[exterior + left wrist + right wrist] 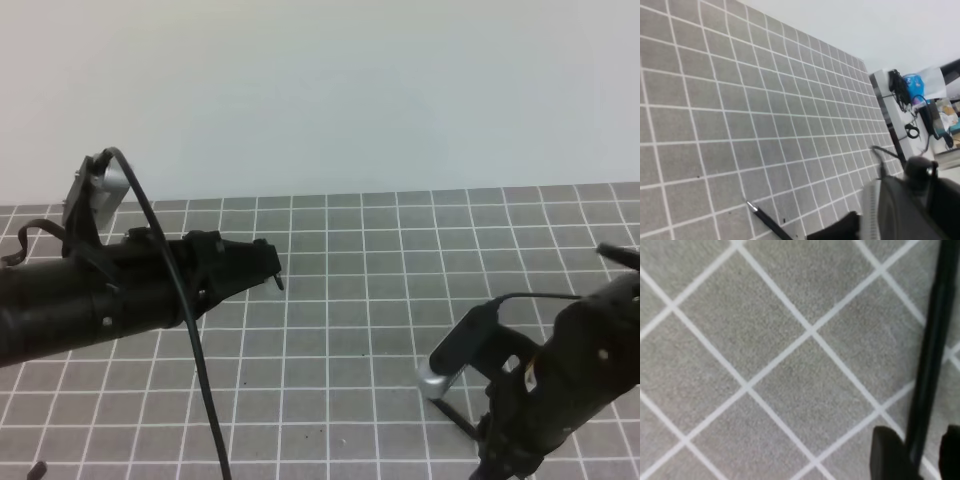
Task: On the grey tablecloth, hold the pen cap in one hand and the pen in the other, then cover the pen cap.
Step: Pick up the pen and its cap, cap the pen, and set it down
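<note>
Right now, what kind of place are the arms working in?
Probably a lab or test workbench: a flat grey tablecloth printed with a white grid covers the table, a plain pale wall stands behind it, and the left wrist view shows a cluttered side bench with cables beyond the table edge.

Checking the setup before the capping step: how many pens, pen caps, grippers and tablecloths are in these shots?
Pen: 1
Pen cap: 1, the small dark piece at the left gripper's tip
Grippers: 2, left gripper and right gripper
Grey tablecloth: 1
Total: 5
</note>
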You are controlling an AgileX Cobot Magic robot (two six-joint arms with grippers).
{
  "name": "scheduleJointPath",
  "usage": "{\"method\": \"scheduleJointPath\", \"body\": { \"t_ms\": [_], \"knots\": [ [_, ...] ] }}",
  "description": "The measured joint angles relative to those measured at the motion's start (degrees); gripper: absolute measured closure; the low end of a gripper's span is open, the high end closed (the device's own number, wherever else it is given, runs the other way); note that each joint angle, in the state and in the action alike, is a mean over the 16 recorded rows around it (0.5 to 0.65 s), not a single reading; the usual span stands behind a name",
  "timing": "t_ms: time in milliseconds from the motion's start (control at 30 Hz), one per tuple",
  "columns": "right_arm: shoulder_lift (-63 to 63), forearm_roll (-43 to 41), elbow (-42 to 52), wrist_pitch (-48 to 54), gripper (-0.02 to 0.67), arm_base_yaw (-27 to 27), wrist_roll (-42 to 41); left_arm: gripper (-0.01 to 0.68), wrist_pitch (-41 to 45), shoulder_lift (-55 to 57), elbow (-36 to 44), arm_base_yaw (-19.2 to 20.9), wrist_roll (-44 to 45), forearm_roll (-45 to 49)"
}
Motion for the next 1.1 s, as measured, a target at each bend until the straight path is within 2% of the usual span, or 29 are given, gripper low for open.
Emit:
{"method": "scheduleJointPath", "body": {
  "t_ms": [467, 967, 1100],
  "knots": [
    [5.32, -0.42, -0.16, -4.35, 0.4, 0.0, 0.35, 0.591, 1.51, -0.08, 0.0, 0.0, -0.32, 0.0],
    [4.3, -0.57, -1.81, -1.93, 0.557, -0.09, 2.73, 0.591, 3.54, -0.09, 0.0, 0.0, 0.06, 0.0],
    [0.89, 2.26, -3.01, 0.53, 0.573, -0.1, 1.29, 0.591, 3.81, -0.11, 0.0, 0.0, 0.49, 0.0]
  ]
}}
